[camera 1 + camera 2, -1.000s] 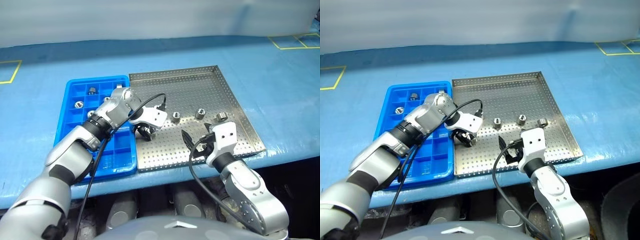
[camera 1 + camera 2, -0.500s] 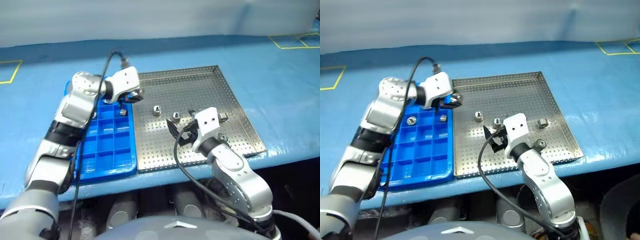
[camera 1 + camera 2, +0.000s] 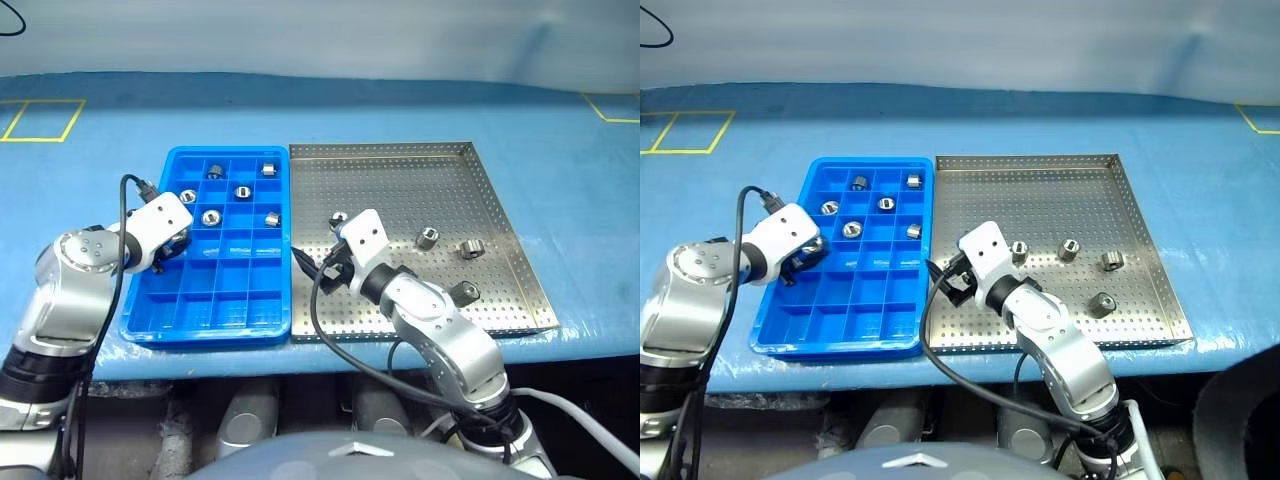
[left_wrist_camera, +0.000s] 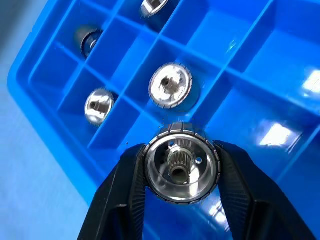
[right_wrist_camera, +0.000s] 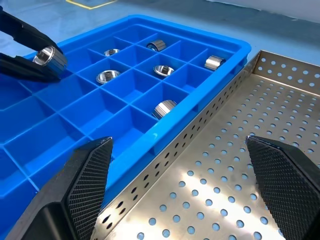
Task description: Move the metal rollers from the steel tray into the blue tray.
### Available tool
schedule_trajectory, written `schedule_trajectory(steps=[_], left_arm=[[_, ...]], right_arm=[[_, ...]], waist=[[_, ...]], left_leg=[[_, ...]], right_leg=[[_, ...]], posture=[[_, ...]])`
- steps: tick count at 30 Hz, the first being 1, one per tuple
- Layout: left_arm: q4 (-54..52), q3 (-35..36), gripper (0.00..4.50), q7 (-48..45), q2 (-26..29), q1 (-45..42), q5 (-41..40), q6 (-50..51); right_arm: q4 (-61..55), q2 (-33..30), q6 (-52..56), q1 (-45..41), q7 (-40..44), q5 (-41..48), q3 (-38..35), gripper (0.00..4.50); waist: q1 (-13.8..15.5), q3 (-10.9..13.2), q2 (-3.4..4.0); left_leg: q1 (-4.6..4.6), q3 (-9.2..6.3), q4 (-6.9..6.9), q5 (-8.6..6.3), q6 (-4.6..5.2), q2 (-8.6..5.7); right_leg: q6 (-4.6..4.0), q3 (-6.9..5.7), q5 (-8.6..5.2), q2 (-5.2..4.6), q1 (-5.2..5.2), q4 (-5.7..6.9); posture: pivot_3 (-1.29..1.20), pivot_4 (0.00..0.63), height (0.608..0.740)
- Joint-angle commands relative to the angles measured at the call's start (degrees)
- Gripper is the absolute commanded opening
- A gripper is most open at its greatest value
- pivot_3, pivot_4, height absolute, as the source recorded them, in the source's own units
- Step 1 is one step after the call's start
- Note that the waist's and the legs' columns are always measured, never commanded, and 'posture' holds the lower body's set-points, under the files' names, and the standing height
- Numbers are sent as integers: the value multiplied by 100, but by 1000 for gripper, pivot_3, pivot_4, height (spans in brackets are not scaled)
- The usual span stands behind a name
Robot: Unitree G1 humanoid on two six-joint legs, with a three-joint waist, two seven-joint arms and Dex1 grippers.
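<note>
My left gripper [image 4: 181, 172] is shut on one metal roller [image 4: 181, 169] and holds it just above the left-hand compartments of the blue tray [image 3: 230, 153]. Several rollers lie in the tray's far compartments, among them one roller [image 3: 211, 216] and another roller [image 3: 272, 219]. The steel tray [image 3: 400, 185] sits right beside it and holds several loose rollers, such as a roller [image 3: 427, 238], a roller [image 3: 470, 249] and a roller [image 3: 463, 292]. My right gripper [image 5: 178, 142] is open and empty, low over the steel tray's left edge and pointing towards the blue tray.
Both trays rest on a blue table covering [image 3: 560, 140], close to its front edge. Yellow tape squares [image 3: 40, 120] mark the far left corner. Black cables loop from both wrists, one cable [image 3: 318, 310] hanging over the steel tray's front rim.
My left arm has swung left with the roller, from the trays' shared border to the blue tray's left side. The open right gripper has moved left across the steel tray. The camera has shifted too.
</note>
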Motion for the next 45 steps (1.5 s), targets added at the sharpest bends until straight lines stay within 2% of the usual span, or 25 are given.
schedule_trajectory(steps=[1, 15, 16, 20, 24, 31, 39, 45], left_arm=[[-210, 138, 1769, 311, 108, 84, 112, 96], [419, -778, 1769, 195, 400, -219, 152, -87], [431, -761, 2526, 170, 385, -308, 98, -107], [333, -462, 3767, 144, 38, -821, -321, -89], [319, -126, 3767, -110, -597, -1636, -1118, -214], [1386, -813, 3767, -890, -1116, -2911, -1651, -1001], [3460, -1805, 3767, -1557, -2109, -3963, -1586, -1710], [5077, -2401, 3767, -1457, -2524, -4480, -924, -2560]], right_arm=[[-92, 14, -151, 33, 53, -18, -12, 4500], [-256, 55, -128, 261, -58, -127, -168, 4500], [-290, 66, -124, 295, -90, -129, -205, 4500], [-425, 102, -103, 401, -171, -133, -308, 4500], [-635, 74, -41, 519, -240, -140, -428, 4500], [-1037, -97, 99, 816, -351, -177, -785, 4500], [-1238, -34, 144, 1074, -560, -224, -895, 4500], [-1327, 76, 103, 1223, -721, -266, -869, 4500]], waist=[[0, 0, 1], [-45, 1, 3], [-48, 1, 3], [-20, 3, 5], [131, 8, 8], [-203, 1, 1], [-418, 2, 2], [-561, 2, 2]], left_leg=[[1, 0, -1, 1, -3, 0], [3, -6, -10, 0, -14, 2], [3, -5, -10, 0, -15, 2], [2, -8, -9, -1, -15, 0], [-13, -42, 17, -1, -11, -16], [-8, -30, 21, 1, -10, -22], [-2, -21, 11, 0, -15, -1], [0, 5, 19, -8, -1, -1]], right_leg=[[-1, 0, 0, 0, 0, 1], [-27, -8, -16, 0, -3, 4], [-27, -8, -16, -1, -4, 4], [-27, -12, -16, -3, -1, 2], [-26, -46, -16, -19, 8, -6], [-21, -43, -13, -29, 15, -1], [-13, -37, -8, -5, 11, 8], [1, -9, -1, 0, 9, 5]], posture=[[132, 150, 740], [57, 150, 740], [43, 150, 740], [24, 150, 740], [-11, 150, 740], [-77, 150, 740], [-137, 150, 740], [-179, 150, 740]])
